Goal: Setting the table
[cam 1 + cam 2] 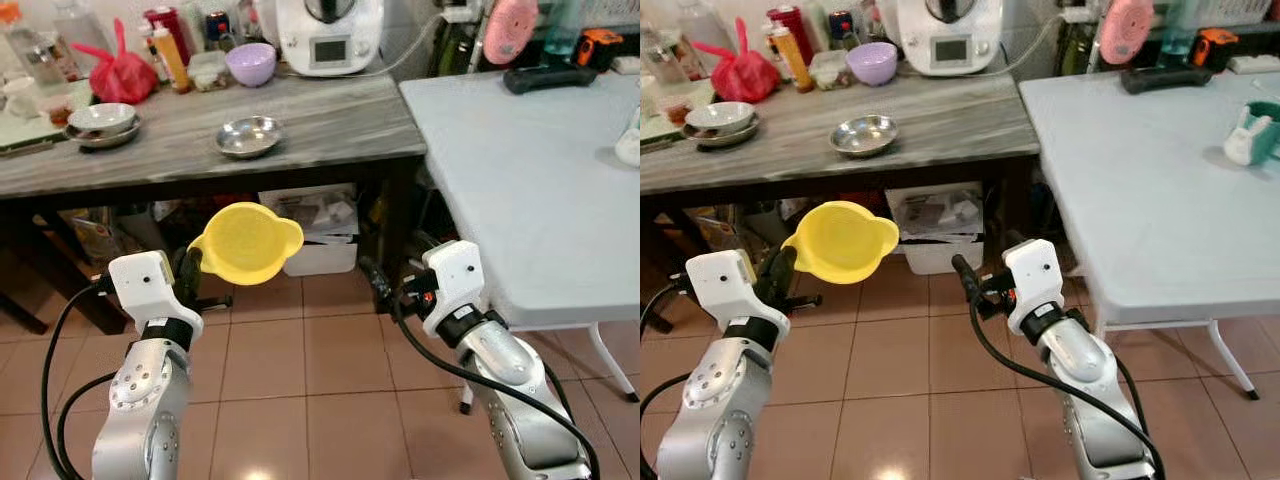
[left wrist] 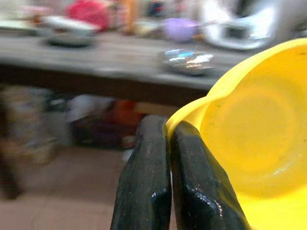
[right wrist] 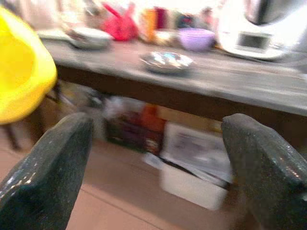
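Observation:
My left gripper (image 1: pixel 190 266) is shut on the rim of a yellow plastic bowl (image 1: pixel 246 242), held in the air over the tiled floor in front of the dark wooden table (image 1: pixel 330 135). In the left wrist view the black fingers (image 2: pixel 148 182) pinch the yellow bowl (image 2: pixel 254 158) at its lip. My right gripper (image 1: pixel 375 283) is open and holds nothing, above table-top height in front of the wooden table. A steel dish (image 1: pixel 248 136) lies on the wooden table, with a white bowl stacked on another steel dish (image 1: pixel 101 123) at the left and a purple bowl (image 1: pixel 250 63) behind.
A pale blue folding table (image 1: pixel 530 190) stands to the right, with a teal and white mug (image 1: pixel 1250 135) on it. The wooden table's back holds a white kitchen machine (image 1: pixel 328 35), bottles and a red bag (image 1: pixel 120 70). Boxes (image 1: pixel 315 230) sit under it.

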### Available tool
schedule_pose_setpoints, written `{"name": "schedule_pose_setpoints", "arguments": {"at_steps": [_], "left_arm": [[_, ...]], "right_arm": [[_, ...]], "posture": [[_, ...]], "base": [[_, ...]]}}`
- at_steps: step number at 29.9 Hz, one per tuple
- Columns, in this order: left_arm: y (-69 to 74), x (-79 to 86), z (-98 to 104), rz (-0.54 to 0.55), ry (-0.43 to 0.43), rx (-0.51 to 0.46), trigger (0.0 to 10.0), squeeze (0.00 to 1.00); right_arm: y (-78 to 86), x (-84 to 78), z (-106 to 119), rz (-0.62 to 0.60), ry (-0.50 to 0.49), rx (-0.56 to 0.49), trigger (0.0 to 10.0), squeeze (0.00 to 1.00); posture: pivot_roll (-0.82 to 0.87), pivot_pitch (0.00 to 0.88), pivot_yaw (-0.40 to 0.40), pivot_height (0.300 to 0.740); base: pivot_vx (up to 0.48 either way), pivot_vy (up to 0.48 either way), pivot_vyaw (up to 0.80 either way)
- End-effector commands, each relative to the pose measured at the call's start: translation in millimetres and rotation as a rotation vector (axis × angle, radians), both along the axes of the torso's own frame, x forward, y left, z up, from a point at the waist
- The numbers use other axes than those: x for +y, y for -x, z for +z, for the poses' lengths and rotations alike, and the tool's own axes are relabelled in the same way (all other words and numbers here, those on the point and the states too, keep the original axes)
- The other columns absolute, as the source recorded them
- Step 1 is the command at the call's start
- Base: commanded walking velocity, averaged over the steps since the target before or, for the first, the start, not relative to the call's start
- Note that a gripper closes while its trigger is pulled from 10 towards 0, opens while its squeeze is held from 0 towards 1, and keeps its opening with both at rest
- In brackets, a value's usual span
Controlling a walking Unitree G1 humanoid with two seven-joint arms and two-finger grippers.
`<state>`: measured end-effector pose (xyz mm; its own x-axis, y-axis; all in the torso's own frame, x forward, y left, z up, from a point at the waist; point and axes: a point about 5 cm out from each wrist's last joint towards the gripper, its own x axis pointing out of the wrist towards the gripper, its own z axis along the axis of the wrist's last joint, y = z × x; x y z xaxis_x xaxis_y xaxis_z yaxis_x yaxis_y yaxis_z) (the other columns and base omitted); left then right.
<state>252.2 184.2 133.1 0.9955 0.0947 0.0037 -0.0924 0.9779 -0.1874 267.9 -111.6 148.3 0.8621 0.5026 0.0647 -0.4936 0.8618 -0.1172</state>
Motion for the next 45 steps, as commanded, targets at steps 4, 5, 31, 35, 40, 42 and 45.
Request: {"name": "schedule_pose_setpoints", "arguments": {"at_steps": [4,5,31,35,40,42,45], "left_arm": [[0.2,-0.4,4,0.019,-0.028,-0.033,10.0,0.00],[0.3,-0.2,4,0.020,-0.029,-0.035,10.0,0.00],[1.3,13.5,0,0.057,-0.084,-0.057,10.0,0.00],[1.0,13.0,-1,0.055,-0.081,-0.056,10.0,0.00],[1.1,12.6,-1,0.054,-0.077,-0.055,10.0,0.00],[1.1,12.4,-1,0.054,-0.077,-0.055,10.0,0.00],[1.3,11.7,-2,0.050,-0.075,-0.054,10.0,0.00]], "right_arm": [[-0.9,-8.6,2,-0.041,0.014,-0.024,10.0,0.00],[-1.4,-10.1,2,-0.053,0.017,-0.027,10.0,0.00],[-6.1,-23.5,4,-0.205,0.024,-0.052,10.0,0.00],[-6.3,-23.2,4,-0.203,0.026,-0.055,10.0,0.00],[-6.0,-21.3,6,-0.192,0.049,-0.074,10.0,0.00],[-6.1,-21.2,6,-0.192,0.049,-0.075,10.0,0.00],[-6.0,-21.5,6,-0.193,0.049,-0.075,10.0,0.00]], "posture": [[-0.07,0.072,0.092,0.740],[-0.07,0.072,0.092,0.740],[-0.07,0.076,0.102,0.740],[-0.07,0.076,0.101,0.740],[-0.07,0.078,0.100,0.740],[-0.07,0.078,0.101,0.740],[-0.07,0.079,0.102,0.740]], "base": [[0.000,0.120,0.00],[0.000,0.000,0.00],[0.174,0.000,-0.08],[0.472,0.000,0.00],[0.472,0.000,0.00],[0.469,0.000,0.56],[0.469,0.000,0.67]]}}
